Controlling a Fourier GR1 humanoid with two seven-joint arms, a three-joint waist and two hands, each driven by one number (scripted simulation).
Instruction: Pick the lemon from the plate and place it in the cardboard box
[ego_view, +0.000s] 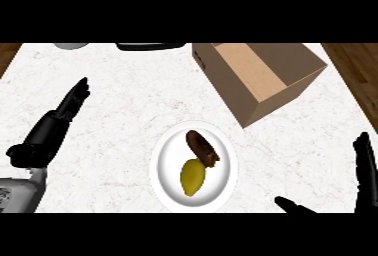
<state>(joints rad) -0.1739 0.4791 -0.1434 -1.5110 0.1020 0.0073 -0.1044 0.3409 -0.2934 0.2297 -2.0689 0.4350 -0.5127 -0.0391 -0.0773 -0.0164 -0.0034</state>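
A yellow lemon lies on the white plate near the counter's front middle, touching a dark brown oblong food item behind it. The open cardboard box stands at the back right, its opening facing up. My left hand rests at the left with straight fingers pointing away, well apart from the plate. At the lower right corner my right hand is open, fingers up and thumb pointing toward the plate, holding nothing.
A white object and a dark object show partly at the counter's back edge. Wooden floor lies beyond the counter's right and left edges. White marble counter spreads between hands, plate and box.
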